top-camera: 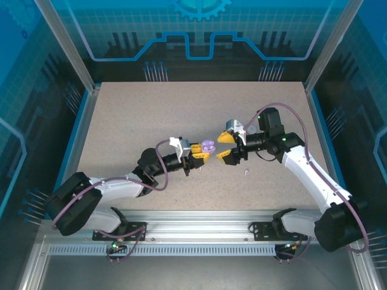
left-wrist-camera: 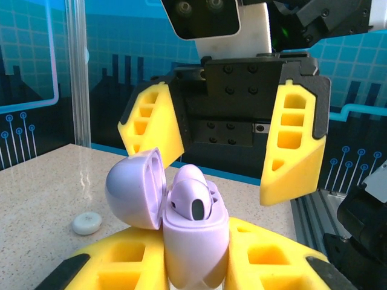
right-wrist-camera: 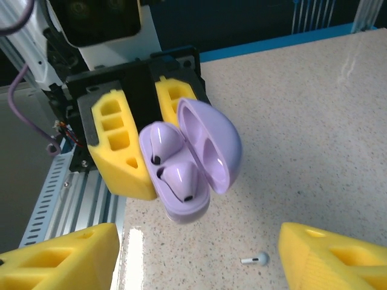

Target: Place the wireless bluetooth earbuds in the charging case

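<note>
Right wrist view is showing the right gripper (right-wrist-camera: 199, 266) standing wide, a white earbud (right-wrist-camera: 257, 260) lying toward the tabletop's (right-wrist-camera: 326, 121) near edge; beyond, the left gripper (right-wrist-camera: 166, 169) is clamping the open charging case (right-wrist-camera: 211, 145), purple earbuds (right-wrist-camera: 163, 142) seated. White ones are probably remaining.

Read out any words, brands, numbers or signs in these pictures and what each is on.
No readable text anywhere. The purple charging case, its earbuds and the white earbud on the table bear no print; the blue backdrop has a gear and circuit drawings, no letters.

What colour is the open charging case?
The charging case is pale purple; the right wrist view shows it best.
</note>
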### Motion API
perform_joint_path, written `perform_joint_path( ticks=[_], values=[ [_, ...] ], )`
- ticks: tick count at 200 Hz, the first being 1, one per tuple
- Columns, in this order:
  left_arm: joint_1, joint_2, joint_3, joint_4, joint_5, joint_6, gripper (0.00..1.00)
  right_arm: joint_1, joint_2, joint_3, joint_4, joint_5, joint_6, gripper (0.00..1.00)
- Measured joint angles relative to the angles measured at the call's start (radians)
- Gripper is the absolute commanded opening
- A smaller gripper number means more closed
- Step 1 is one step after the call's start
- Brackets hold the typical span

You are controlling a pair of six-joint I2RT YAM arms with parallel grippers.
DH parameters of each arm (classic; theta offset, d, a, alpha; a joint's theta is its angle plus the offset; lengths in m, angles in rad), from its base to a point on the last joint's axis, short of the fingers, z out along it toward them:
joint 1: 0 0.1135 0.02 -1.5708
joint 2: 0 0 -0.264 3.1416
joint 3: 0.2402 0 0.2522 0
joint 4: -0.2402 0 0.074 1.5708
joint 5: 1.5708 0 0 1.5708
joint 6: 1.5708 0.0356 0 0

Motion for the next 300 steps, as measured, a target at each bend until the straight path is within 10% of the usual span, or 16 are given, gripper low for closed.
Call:
perform_joint_path(
  ticks=[300],
  values=[
    [-0.011,0.000,0.010,-0.002,0.003,0.007,0.24,0.050,0.018,0.039,-0.004,-0.043,-0.130,0.45]
  ],
)
